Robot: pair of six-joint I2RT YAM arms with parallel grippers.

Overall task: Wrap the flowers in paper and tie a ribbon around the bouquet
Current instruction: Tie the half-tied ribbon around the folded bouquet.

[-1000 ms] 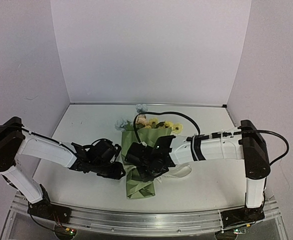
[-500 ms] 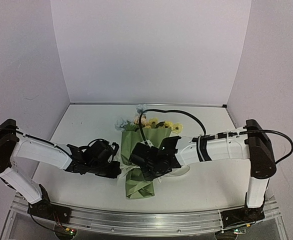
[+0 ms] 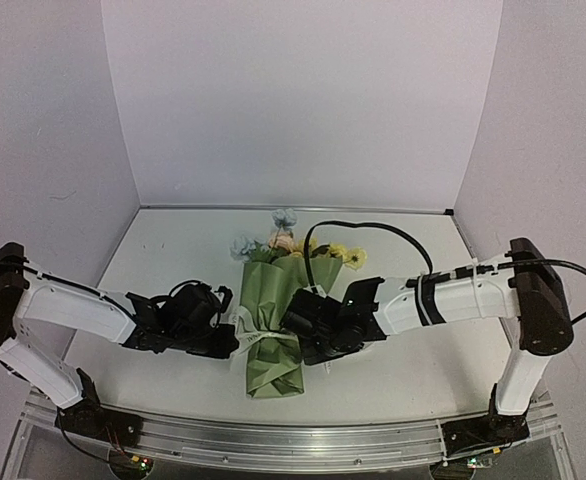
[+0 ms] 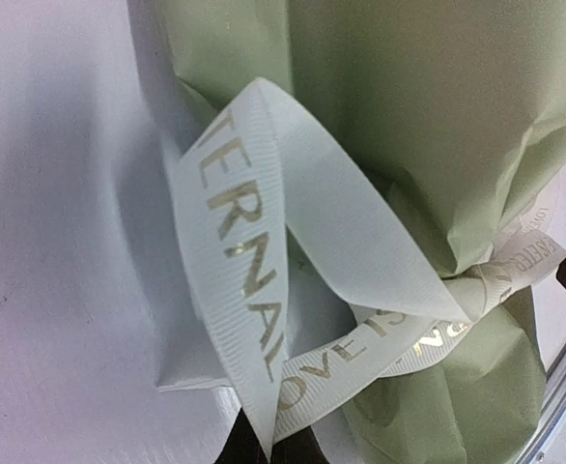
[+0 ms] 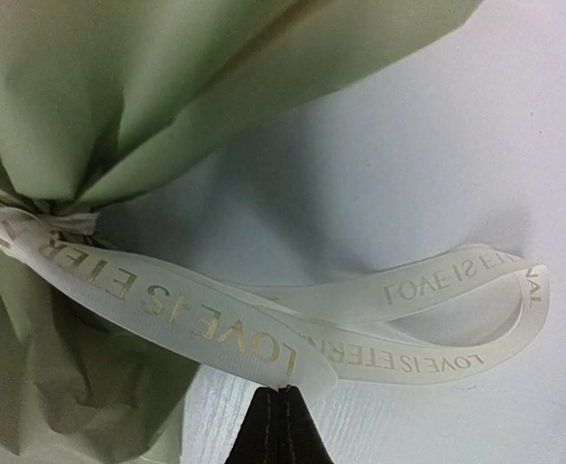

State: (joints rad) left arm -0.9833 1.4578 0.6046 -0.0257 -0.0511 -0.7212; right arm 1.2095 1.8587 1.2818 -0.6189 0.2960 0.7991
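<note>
The bouquet (image 3: 273, 320) lies mid-table, a cone of olive-green paper (image 4: 409, 106) with blue, yellow and pink flowers (image 3: 293, 245) at its far, wide end. The cream ribbon (image 3: 261, 337) with gold lettering is cinched round its narrow waist. My left gripper (image 3: 231, 338) sits just left of the waist, shut on a ribbon (image 4: 244, 251) loop; its dark fingertips (image 4: 307, 450) show at the bottom edge. My right gripper (image 3: 300, 335) sits just right of the waist, shut on the other ribbon (image 5: 167, 309) end, with the paper (image 5: 119, 97) up left. A slack loop trails right.
The white table (image 3: 173, 250) is walled by pale panels at the back and on both sides. A metal rail (image 3: 273, 435) runs along the near edge. The right arm's black cable (image 3: 373, 232) arches over the flowers.
The left gripper has shut on the ribbon and shifted slightly left. The right gripper has drawn right off the bouquet with its ribbon end, and the waist now shows cinched.
</note>
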